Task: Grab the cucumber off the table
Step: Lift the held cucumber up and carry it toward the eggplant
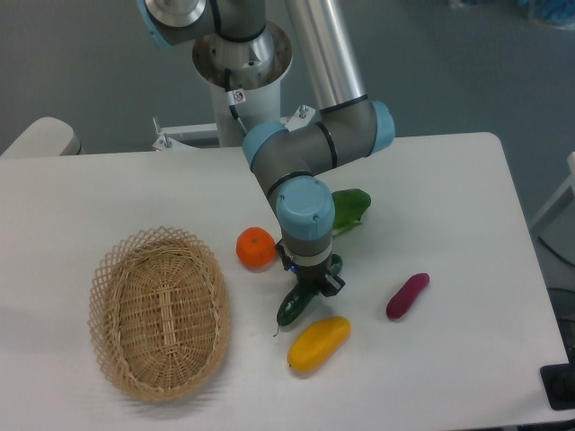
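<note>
The hand point(312, 289) points down at the middle of the desk point(467, 180), its two dark fingers clamped on the cucumber point(296, 306) near the upper end. The cucumber is held in that grip, its lower end and thin stem tip pointing down and to the left (whether the tip touches the desk cannot be told from this view). The upper end is mostly hidden behind the fingers and the blue-capped wrist above them.

Just below and to the right of the cucumber lies a yellow fruit point(318, 344), nearly touching it. An orange point(256, 248) sits to the left of the wrist, near but apart. Behind the wrist, a leafy green bok choy point(351, 208) shows partly, the arm covering its left part. A small purple sweet potato point(407, 296) lies further right, well apart from the hand. On the left side of the desk rests an oval wicker basket point(158, 312), with nothing visible inside it.
</note>
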`<state>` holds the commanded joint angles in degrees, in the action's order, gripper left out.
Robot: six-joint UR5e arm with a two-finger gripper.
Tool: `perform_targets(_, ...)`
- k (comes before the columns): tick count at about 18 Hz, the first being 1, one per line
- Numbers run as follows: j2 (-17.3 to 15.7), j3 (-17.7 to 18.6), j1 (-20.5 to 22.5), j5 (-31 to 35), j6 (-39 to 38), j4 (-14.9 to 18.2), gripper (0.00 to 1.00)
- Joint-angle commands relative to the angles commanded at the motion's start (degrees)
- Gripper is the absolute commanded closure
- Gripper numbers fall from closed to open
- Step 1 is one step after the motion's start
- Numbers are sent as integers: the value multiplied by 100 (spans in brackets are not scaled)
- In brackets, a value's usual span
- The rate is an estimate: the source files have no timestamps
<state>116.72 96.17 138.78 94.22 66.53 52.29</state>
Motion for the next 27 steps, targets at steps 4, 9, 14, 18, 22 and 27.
perform_targets(4, -150, -816, 202, -26, 254, 990, 77)
perform_targets(9, -255, -1670, 737, -219, 1167, 2074, 77)
perform_targets(14, -422, -1750, 1467, -878, 2257, 2180, 77)
perform_targets(18, -483, -1820, 1784, -958, 2838, 2426, 77)
perform_targets(22, -545, -1821, 1969, -958, 3102, 2479, 77)
perform_targets(27, -615, -1812, 1960, -949, 3155, 2523, 77)
